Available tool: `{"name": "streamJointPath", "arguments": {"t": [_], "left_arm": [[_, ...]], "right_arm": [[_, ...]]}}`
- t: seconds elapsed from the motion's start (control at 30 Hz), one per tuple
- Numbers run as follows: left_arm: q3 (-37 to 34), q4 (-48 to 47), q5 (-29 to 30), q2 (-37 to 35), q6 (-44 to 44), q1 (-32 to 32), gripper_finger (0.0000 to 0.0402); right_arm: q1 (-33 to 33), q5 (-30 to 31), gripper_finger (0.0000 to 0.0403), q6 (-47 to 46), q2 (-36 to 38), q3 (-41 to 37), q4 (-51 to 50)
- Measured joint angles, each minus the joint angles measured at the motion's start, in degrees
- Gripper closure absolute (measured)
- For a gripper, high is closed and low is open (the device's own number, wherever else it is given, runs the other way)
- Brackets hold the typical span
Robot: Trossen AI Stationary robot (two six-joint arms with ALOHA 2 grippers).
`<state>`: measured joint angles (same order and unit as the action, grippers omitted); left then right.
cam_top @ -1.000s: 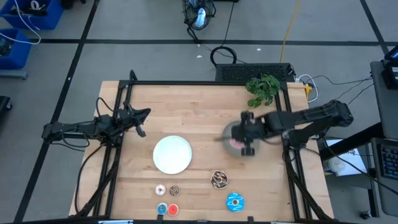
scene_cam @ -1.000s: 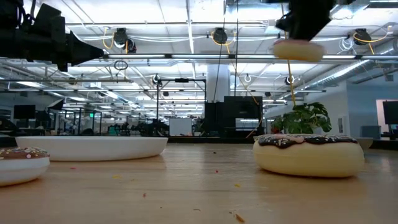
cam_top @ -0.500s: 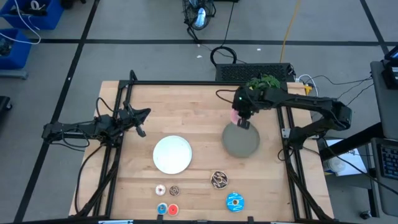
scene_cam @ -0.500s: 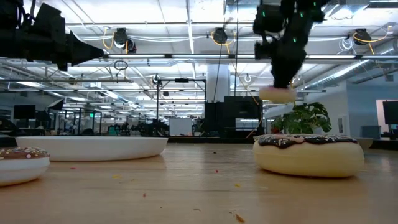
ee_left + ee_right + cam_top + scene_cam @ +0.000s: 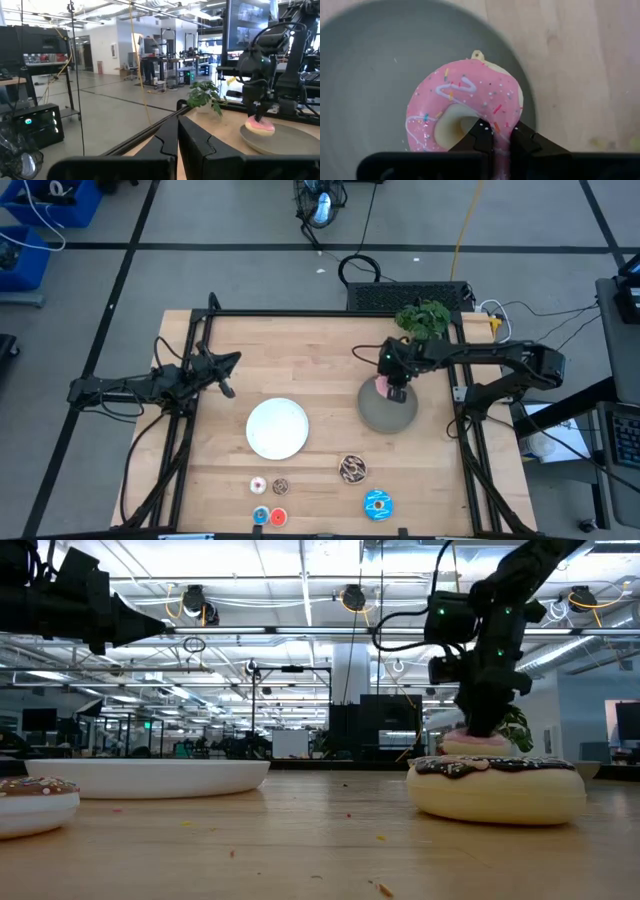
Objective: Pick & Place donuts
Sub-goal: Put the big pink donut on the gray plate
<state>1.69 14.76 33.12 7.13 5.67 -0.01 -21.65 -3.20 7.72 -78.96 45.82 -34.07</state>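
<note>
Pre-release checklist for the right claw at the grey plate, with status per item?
1. Right claw shut on the pink donut: ok.
2. Pink donut over the grey plate, near its rim: ok.
3. Donut resting on the plate: cannot tell.
4. Left claw shut, parked at the table's left, away from the plate: ok.
5. White plate holds no donut: ok.
6. Brown donut and blue donut unmoved on the table: ok.
</note>
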Motion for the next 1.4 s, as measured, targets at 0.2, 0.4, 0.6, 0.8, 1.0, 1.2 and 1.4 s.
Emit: {"name": "streamJointPath", "arguments": {"t": [0.2,0.4,0.6,0.8,1.0,1.2,1.4], "left_arm": [[0.0,0.0,0.0,0.0,0.0,0.0,0.0385],[0.0,0.0,0.0,0.0,0.0,0.0,0.0385],[0.0,0.0,0.0,0.0,-0.2,0.0,0.0385],[0.0,0.0,0.0,0.0,-0.2,0.0,0.0385],[0.0,0.0,0.0,0.0,-0.1,0.0,0.0385],[0.0,0.0,0.0,0.0,-0.2,0.0,0.0385],[0.0,0.0,0.0,0.0,-0.2,0.0,0.0385]], "right_arm": [[0.0,0.0,0.0375,2.0,0.0,-3.0,1.8],[0.0,0.0,0.0314,2.3,0.0,-3.9,2.4],[0.0,1.6,0.021,1.8,0.0,-3.9,2.8],[0.1,5.2,0.0139,1.8,0.0,-2.4,2.6],[2.6,6.3,0.0101,1.8,0.0,0.3,0.2],[4.2,7.8,0.0088,0.3,0.0,4.0,-4.4],[5.2,9.9,0.0088,0.9,-0.5,4.7,-8.7]]}}
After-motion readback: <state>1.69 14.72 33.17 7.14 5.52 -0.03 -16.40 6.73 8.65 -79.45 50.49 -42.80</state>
